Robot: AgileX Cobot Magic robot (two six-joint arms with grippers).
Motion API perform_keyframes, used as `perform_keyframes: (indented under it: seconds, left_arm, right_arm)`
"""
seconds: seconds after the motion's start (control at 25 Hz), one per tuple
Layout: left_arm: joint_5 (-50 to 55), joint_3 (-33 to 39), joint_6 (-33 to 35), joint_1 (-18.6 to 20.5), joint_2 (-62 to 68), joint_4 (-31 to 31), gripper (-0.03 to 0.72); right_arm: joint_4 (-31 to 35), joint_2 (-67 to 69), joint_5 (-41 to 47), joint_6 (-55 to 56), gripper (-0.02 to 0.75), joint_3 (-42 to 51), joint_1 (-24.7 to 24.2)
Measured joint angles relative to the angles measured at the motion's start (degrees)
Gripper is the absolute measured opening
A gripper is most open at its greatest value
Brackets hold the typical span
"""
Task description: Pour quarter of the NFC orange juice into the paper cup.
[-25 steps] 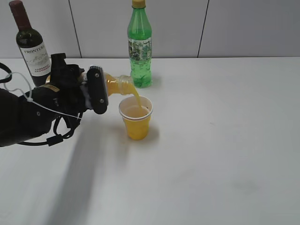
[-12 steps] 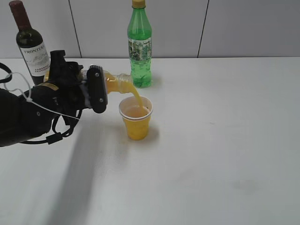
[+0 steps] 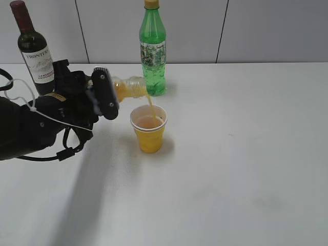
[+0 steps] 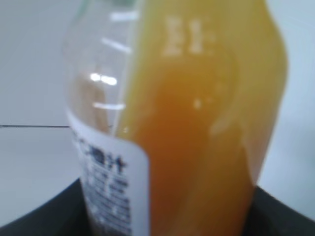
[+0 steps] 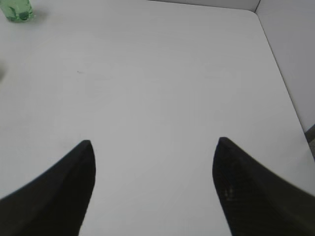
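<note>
Since the earlier frames the left hand (image 3: 108, 97) has rolled back and risen a little, so the small clear plastic bottle of orange juice with the black-and-white label (image 3: 125, 87) now lies closer to level, its neck higher above the small yellow paper cup with the white rolled rim (image 3: 149, 128). The thick arc of juice has thinned to a narrow stream dropping from the bottle mouth into the cup, which has not moved on the white desk (image 3: 246, 154) and holds orange liquid below its rim. The left hand stays clenched around the bottle's body.

The tall green plastic bottle with the yellow cap (image 3: 152, 48) and the dark glass wine bottle with the white label (image 3: 34, 48) stand at the back of the desk as before.

Most of the juice bottle is hidden behind the hand in the exterior view. The left wrist view shows the bottle (image 4: 187, 128) so close that it is blurred, the label text unreadable. The right hand (image 5: 152, 187) hangs over bare desk, its two dark tips well apart and grasping nothing; only the green bottle's base (image 5: 17, 10) shows at that view's corner.
</note>
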Motion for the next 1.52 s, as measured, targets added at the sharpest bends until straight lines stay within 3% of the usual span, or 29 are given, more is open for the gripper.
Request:
perform_keyframes:
  seconds: [0.32, 0.56, 0.72, 0.88, 1.04, 1.52]
  left_arm:
    - [1.6, 0.0, -28.5, 0.0, 0.0, 5.6, 0.444]
    - [1.6, 0.0, -56.1, 0.9, 0.0, 14.8, 0.444]
    - [1.1, 0.0, -75.5, 6.2, 0.0, 26.2, 0.444]
    - [-7.0, -0.1, -88.8, 12.7, 1.9, 38.0, 0.444]
    - [-12.9, -2.6, -92.4, 16.7, 6.7, 41.2, 0.444]
    - [-12.7, -21.6, -93.1, 17.5, 23.0, 42.2, 0.444]
  right_arm:
    - [0.0, 0.0, 0.0, 0.0, 0.590, 0.0, 0.0]
    - [0.0, 0.0, 0.0, 0.0, 0.590, 0.0, 0.0]
    - [0.0, 0.0, 0.0, 0.0, 0.590, 0.0, 0.0]
    - [0.0, 0.0, 0.0, 0.0, 0.590, 0.0, 0.0]
    - [0.0, 0.0, 0.0, 0.0, 0.590, 0.0, 0.0]
    - [-0.6, 0.0, 0.0, 0.6, 0.590, 0.0, 0.0]
